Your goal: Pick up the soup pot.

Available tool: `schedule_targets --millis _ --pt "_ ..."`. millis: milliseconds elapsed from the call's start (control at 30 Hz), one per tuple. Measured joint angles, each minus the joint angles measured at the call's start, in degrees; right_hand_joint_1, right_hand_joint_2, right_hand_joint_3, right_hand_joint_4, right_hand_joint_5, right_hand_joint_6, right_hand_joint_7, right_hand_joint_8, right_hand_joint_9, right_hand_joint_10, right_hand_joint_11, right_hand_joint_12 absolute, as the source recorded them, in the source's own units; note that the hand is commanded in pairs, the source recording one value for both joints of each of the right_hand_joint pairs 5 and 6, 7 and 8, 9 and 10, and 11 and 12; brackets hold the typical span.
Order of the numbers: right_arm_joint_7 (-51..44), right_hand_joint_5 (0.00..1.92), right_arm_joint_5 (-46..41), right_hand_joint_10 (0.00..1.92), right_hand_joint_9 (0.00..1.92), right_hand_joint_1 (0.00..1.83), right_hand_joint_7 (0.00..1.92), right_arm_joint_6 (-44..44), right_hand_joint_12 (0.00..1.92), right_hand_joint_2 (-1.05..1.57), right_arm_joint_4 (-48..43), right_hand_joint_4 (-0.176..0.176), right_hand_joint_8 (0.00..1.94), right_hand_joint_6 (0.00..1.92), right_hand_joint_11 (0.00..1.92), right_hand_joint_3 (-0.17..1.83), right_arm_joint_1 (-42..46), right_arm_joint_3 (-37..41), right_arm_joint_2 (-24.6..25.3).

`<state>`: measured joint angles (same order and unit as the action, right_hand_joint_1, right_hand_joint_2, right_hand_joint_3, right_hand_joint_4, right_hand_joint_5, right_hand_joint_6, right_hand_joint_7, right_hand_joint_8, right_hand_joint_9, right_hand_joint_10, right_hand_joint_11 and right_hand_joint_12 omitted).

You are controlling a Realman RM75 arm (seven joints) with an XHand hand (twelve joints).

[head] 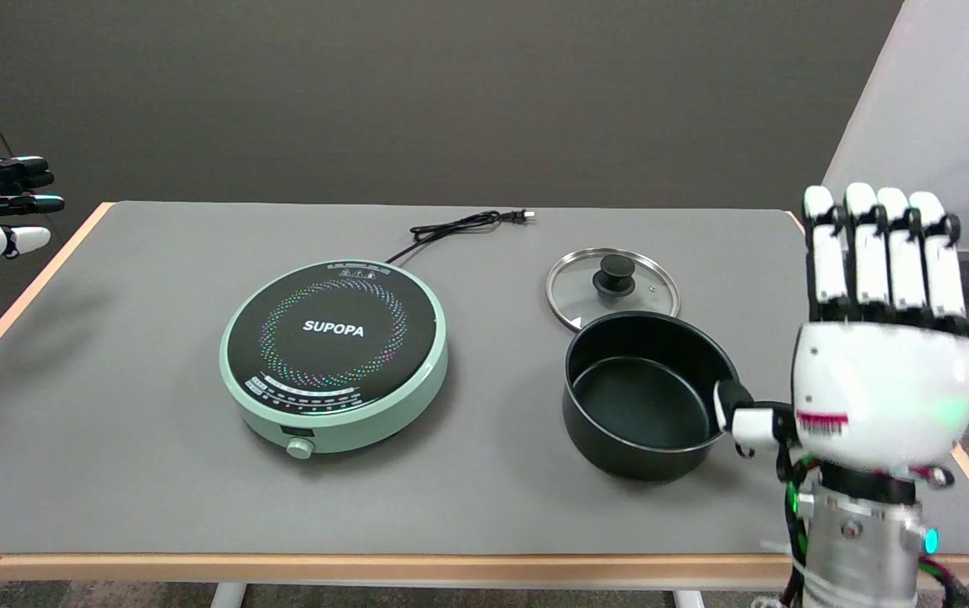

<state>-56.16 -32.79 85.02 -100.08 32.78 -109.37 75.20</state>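
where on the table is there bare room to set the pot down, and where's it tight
Bare mat lies left of the induction cooker, along the near edge in front of it, and between the cooker and the soup pot. The far strip is open apart from the power cord. It's crowded on the right: the glass lid sits just behind the pot, with the right hand beside it.
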Motion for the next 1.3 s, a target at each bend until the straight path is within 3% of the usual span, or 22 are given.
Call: schedule_targets --millis 467,867,1300 --pt "-9.94 0.25 -5.33 0.25 0.25 1.13 0.25 13.97 0.25 -0.32 8.68 0.049 0.25 0.25 0.25 0.99 0.97 -12.25 -2.98" --pt "-12.85 0.24 -13.86 0.24 0.24 1.16 0.24 18.0 0.24 -0.43 12.28 0.067 0.24 0.24 0.24 0.97 1.09 -16.81 -4.09" --pt "-14.03 0.23 -23.13 0.23 0.23 1.18 0.23 19.11 0.23 -0.44 13.31 0.062 0.23 0.23 0.23 0.92 -1.94 -18.73 -6.46"
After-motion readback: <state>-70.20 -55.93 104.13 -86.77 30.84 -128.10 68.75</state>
